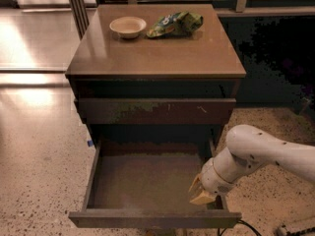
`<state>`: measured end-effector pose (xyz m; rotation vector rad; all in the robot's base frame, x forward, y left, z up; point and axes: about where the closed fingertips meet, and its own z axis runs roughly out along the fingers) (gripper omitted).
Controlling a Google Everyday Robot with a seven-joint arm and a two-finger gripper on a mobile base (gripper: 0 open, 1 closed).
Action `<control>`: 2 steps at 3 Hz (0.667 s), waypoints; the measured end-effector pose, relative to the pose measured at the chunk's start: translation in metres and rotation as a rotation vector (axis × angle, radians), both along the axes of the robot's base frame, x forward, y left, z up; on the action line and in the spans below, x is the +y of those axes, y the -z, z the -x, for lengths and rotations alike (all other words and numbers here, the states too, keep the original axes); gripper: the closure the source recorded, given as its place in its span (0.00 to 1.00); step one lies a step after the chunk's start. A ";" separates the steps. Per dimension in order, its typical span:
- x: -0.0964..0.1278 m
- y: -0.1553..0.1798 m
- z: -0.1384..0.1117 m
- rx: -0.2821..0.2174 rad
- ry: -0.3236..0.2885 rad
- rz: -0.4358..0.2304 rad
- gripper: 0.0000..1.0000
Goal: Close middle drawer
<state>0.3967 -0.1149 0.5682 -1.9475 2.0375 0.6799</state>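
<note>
Middle drawer (147,181) is seen pulled well out, below the scuffed drawer front (155,111). Gripper (202,193) is positioned low inside the drawer's front right corner, possibly touching the side wall; whether it is open or closed cannot be told. Bowl (127,26) and green bag (174,23) are seen on the bench (162,58)

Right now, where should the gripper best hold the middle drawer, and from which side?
Probably its front panel's top edge, from above: the middle drawer stands pulled out, its front plain, without handle. The gripper hangs inside its right front corner.
</note>
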 end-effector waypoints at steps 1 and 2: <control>0.002 0.022 0.007 0.000 0.005 -0.035 1.00; 0.013 0.064 0.024 0.030 -0.018 -0.087 1.00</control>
